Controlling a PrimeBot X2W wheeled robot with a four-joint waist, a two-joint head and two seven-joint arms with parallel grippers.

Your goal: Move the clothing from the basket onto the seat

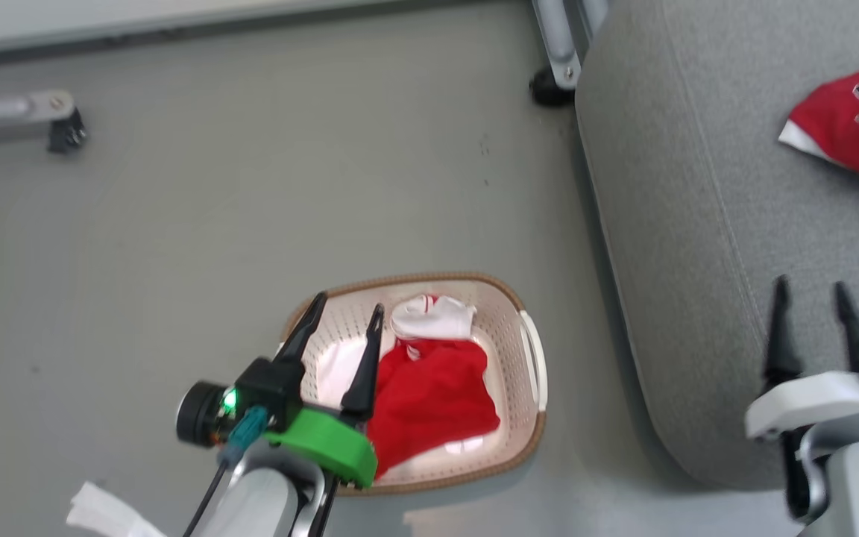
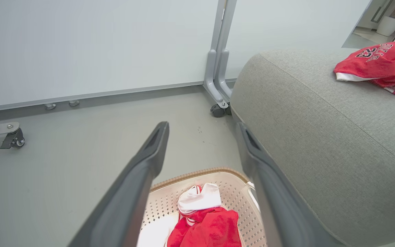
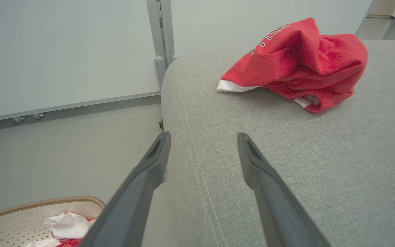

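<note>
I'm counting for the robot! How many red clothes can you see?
2. One red jersey lies crumpled on the grey seat. The other red garment is in the basket, beside a white piece; more could be hidden underneath.

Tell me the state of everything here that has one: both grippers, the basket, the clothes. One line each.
Left gripper: open, empty, over the basket.
Right gripper: open, empty, over the seat's edge.
Basket: upright on the floor, holding red and white clothing.
Red jersey: crumpled on the seat, ungripped.
</note>
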